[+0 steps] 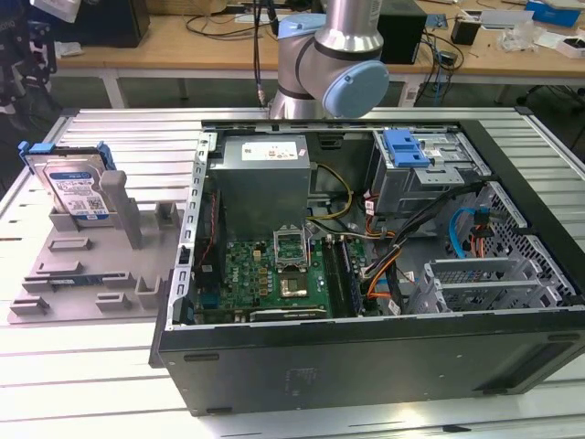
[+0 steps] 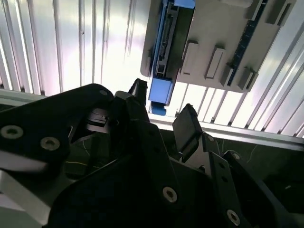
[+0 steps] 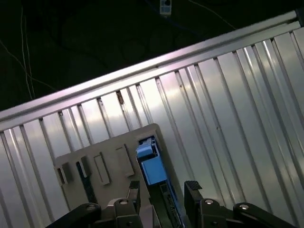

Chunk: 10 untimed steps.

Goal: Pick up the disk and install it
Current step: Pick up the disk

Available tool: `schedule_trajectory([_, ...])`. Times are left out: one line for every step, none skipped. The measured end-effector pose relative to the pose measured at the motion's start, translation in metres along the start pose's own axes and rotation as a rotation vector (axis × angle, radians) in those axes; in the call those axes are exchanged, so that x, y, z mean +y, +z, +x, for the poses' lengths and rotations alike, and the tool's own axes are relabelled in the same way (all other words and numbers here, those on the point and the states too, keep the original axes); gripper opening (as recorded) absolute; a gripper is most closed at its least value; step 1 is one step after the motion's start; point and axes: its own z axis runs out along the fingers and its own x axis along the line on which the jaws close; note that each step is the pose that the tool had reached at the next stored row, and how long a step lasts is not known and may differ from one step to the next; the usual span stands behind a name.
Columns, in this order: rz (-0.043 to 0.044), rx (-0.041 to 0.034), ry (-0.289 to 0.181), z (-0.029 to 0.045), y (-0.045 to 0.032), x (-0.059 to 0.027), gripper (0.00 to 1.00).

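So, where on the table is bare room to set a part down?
The table is bare in front of the grey fixture, at the exterior view's lower left, and behind the computer case, upper right. The fixture with the disk and the case's inside are crowded.

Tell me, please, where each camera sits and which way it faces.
Exterior view: off the arm, raised, looking down on the open computer case and the disk standing in its grey holder; the arm's joint shows.
First wrist view: on the wrist, looking down past the open gripper at the disk.
Second wrist view: likewise, its dark gripper body large in front.
Shared: both wrist views show disk and holder.
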Motion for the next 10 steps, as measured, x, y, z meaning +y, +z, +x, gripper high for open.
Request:
schedule_trajectory([0.0006,0.0018,-0.016,0.0,0.0001,0.0,0.5])
schedule_trajectory([0.0015,0.0041,-0.035,0.0,0.0003,0.0,0.5])
schedule_trajectory([0.0025,0.0068,-0.054,-0.0001,0.0005,0.0,0.5])
schedule_trajectory([0.0035,0.0099,-0.073,0.0,0.0007,0.0,0.5])
schedule_trajectory([0.0056,0.0157,-0.107,0.0,0.0011,0.0,0.5])
schedule_trajectory([0.0069,0.0196,-0.129,0.0,0.0013,-0.0001,0.5])
schedule_trajectory([0.0082,0.0234,-0.151,0.0,0.0016,-0.0001,0.5])
schedule_trajectory([0.0095,0.0269,-0.174,0.0,0.0019,-0.0001,0.5])
schedule_trajectory([0.0103,0.0289,-0.193,0.0,0.0021,-0.0001,0.5])
schedule_trajectory([0.0123,0.0314,-0.224,0.0,0.0023,-0.0001,0.5])
